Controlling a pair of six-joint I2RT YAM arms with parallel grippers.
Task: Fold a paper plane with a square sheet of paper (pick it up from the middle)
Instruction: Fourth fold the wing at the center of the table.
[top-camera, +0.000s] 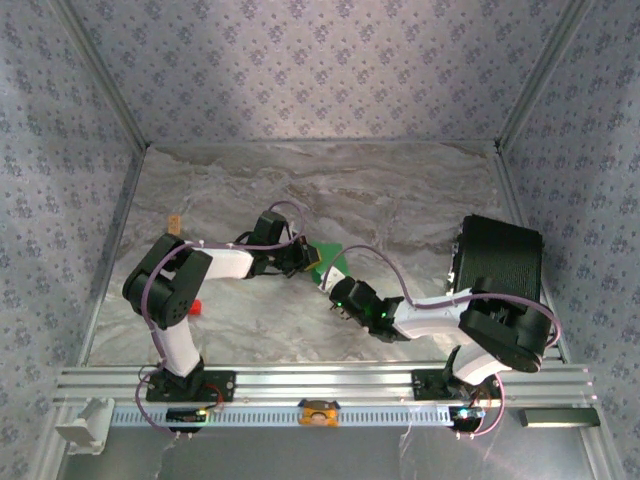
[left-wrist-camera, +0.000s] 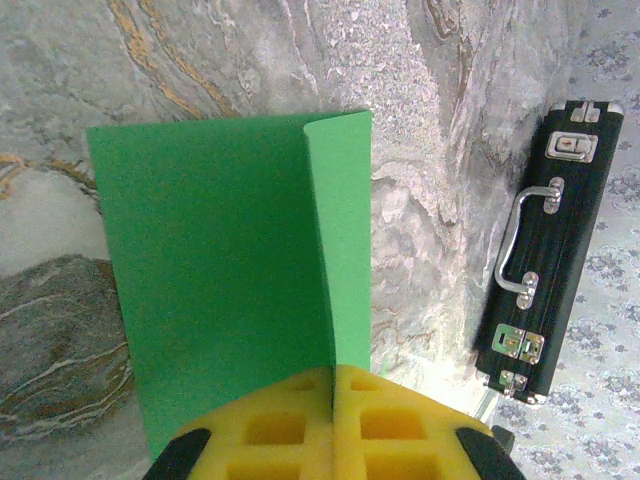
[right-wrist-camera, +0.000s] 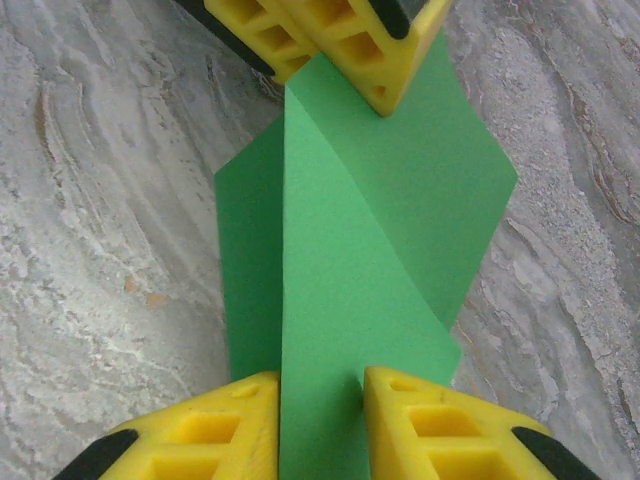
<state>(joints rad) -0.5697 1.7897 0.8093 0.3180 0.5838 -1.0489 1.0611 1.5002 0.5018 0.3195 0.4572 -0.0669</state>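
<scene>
Square sheet of paper (left-wrist-camera: 210, 280) at centre: thin, smooth, matt green. Tabletop (left-wrist-camera: 420, 60) around it: marble-patterned, slightly glossy. Case (left-wrist-camera: 575, 230) at right edge: black, with shiny metal handle (left-wrist-camera: 512, 245) and latches (left-wrist-camera: 572, 147).

Bright, even light around me; white glare on the marble table (left-wrist-camera: 440, 375), soft shadow under the square sheet of paper (right-wrist-camera: 380, 230), overhead view slightly soft.

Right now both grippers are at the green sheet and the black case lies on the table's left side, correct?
No. The black case lies on the table's right side, as the top external view shows. Both the left gripper and the right gripper are at the green sheet.
</scene>
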